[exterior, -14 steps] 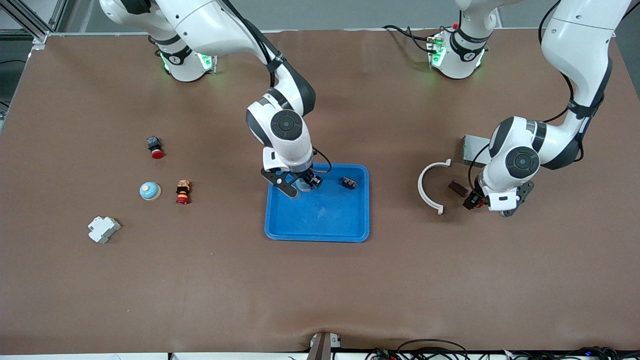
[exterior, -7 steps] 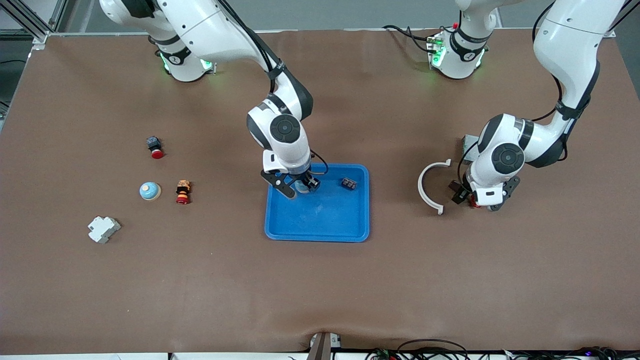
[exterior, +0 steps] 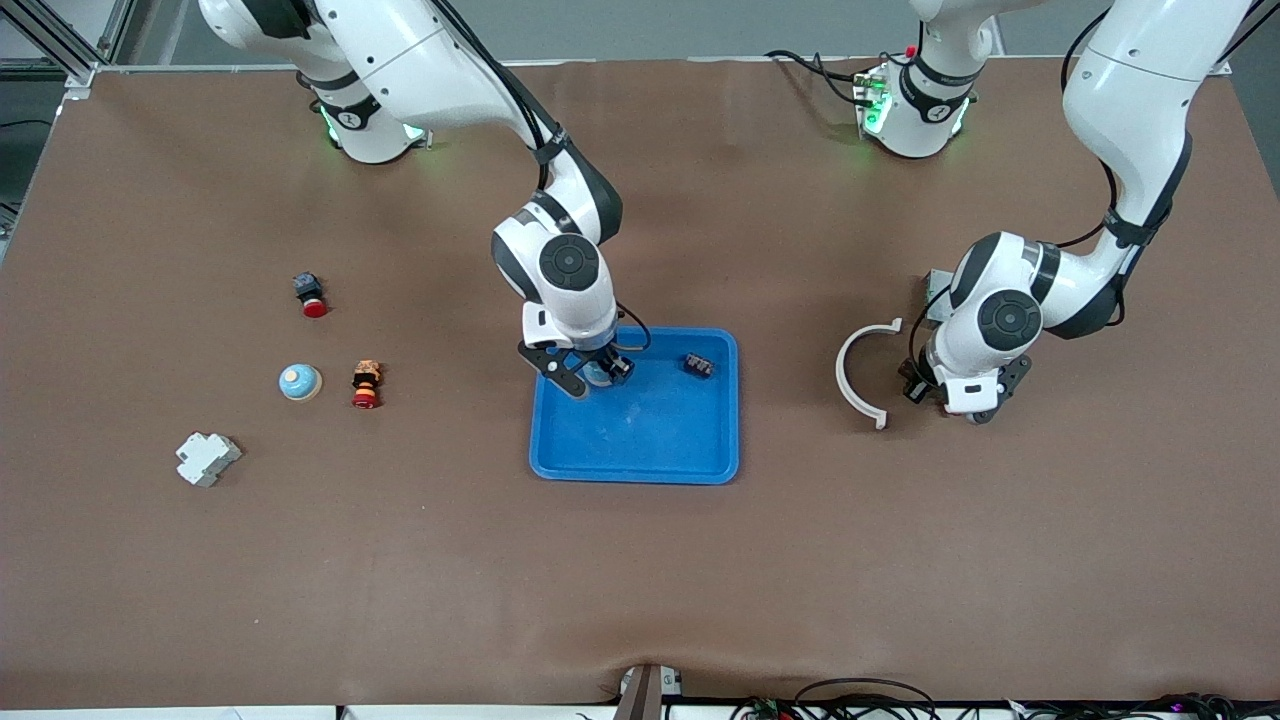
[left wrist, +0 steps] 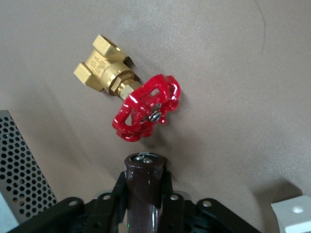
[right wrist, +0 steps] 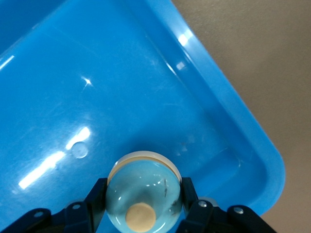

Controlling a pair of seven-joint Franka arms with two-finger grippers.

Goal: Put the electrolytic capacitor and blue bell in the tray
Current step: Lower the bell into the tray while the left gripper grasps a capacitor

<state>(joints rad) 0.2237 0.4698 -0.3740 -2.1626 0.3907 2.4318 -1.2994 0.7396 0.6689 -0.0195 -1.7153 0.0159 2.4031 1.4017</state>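
Your left gripper [left wrist: 144, 204] has just snapped shut on the dark brown can-shaped capacitor [left wrist: 144, 184], down by the white curved ring [exterior: 862, 372]. Your right gripper [right wrist: 144, 201] still holds the round blue bell [right wrist: 144, 195] over the bright blue plastic tray [exterior: 716, 465]. Both can go in soon.

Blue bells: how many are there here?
2. One blue bell sits in the right end effector, over the tray; a second blue bell rests on the table toward the right arm's end. Arms may hide more.
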